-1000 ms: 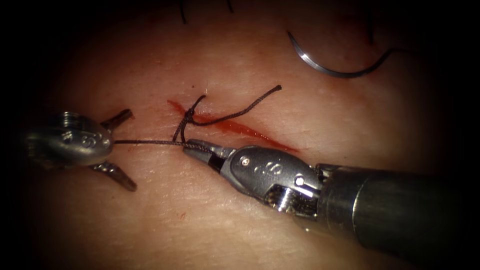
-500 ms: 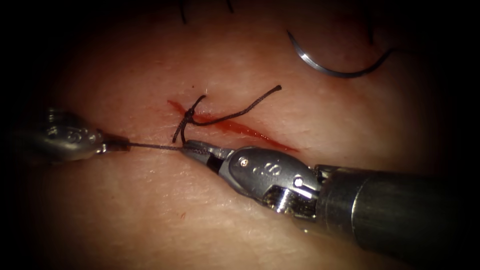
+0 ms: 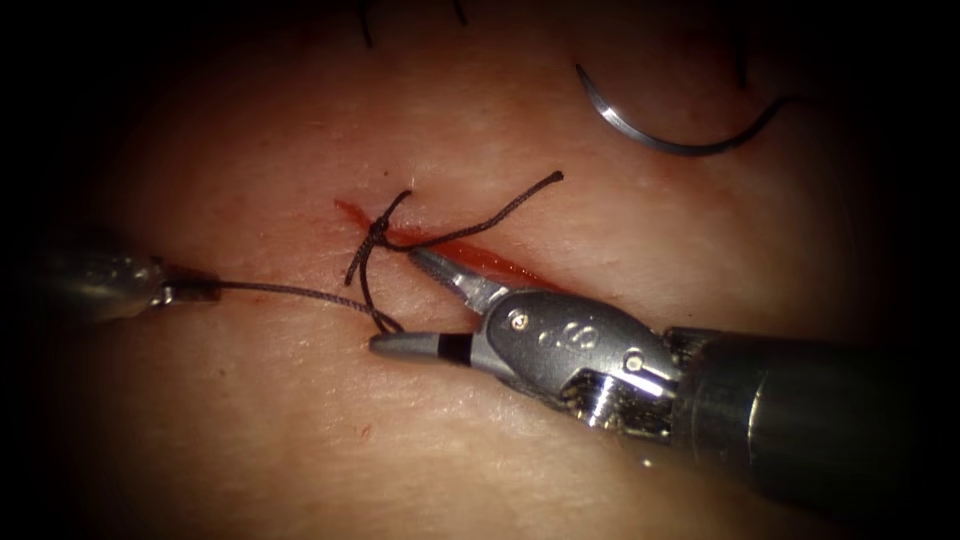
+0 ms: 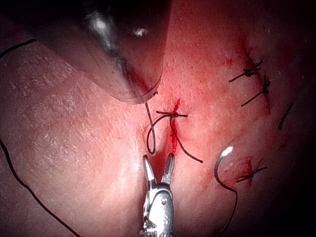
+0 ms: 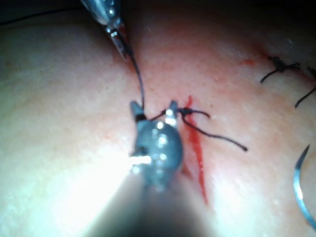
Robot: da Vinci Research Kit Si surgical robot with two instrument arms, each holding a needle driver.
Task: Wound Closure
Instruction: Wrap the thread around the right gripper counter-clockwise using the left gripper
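Note:
In the endoscope view my left tool (image 3: 200, 291) is on the left of the cut (image 3: 490, 262), jaws shut on the dark thread (image 3: 290, 291). That thread runs right to a knot (image 3: 379, 234) on the cut's upper end. A short tail (image 3: 510, 208) lies across the cut. My right tool (image 3: 398, 300) stands open just below the knot, holding nothing, with the thread passing between its jaws. The curved needle (image 3: 680, 143) lies free on the tissue at the far right, not in it. In the left wrist view the right tool (image 4: 158, 167) is open beside the knot (image 4: 173, 114).
Finished stitches (image 4: 252, 74) sit on a separate wound, another (image 4: 251, 173) near the needle (image 4: 222, 170). Red fluid fills the cut (image 5: 197, 148). The left tool (image 5: 118, 39), the knot (image 5: 185, 112) and the needle (image 5: 301, 190) also appear in the right wrist view.
The left jaws closed on the thread and drew back to the left. The right jaws, shut on the thread near the knot before, have opened and let it go.

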